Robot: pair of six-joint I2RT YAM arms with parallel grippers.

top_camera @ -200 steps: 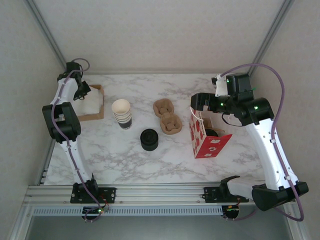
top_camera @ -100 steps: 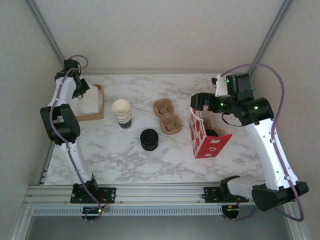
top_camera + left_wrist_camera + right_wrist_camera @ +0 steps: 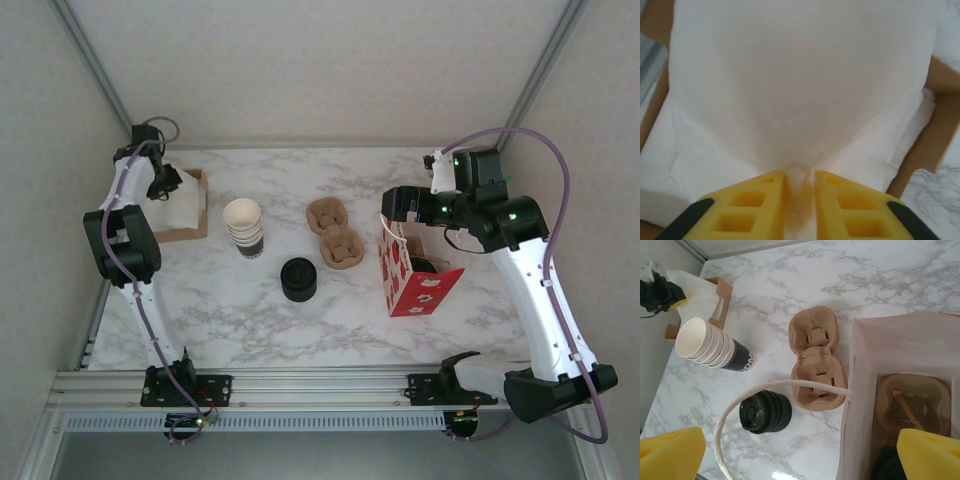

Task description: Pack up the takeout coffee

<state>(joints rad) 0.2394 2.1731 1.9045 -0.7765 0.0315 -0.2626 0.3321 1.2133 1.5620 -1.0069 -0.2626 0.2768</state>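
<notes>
Left gripper [image 3: 800,176]: fingers nearly together, opening around a fold of the top napkin [image 3: 800,90]. The sheet is tented up to a peak between the pads, but you have no grip on it now. Below it lies the rest of the napkin pile in its cardboard box [image 3: 946,125], at the far left of the table.

Right gripper [image 3: 797,441]: fingers spread wide, holding nothing. It hangs over the far edge of the bag [image 3: 860,365], and the paper handle loops across the gap between them.

Coffee [image 3: 888,468]: a dark lid low in the bag, at the near end of the carrier [image 3: 912,396] seated there. The bag wall hides part of it.

On the table between the arms: the spare carrier [image 3: 815,360], the lids [image 3: 765,412], the cups [image 3: 710,347].

Step, as judged: the cup is packed and you are adding a napkin.

Next move calls for:
- Closing on the fold and lifting straight up until one sheet parts from the pile.
- Carrying it right, high enough to pass the cups.
- Dropping it into the bag's mouth beside the right fingers.

Risk: the pinch may drag up more than one sheet.
</notes>
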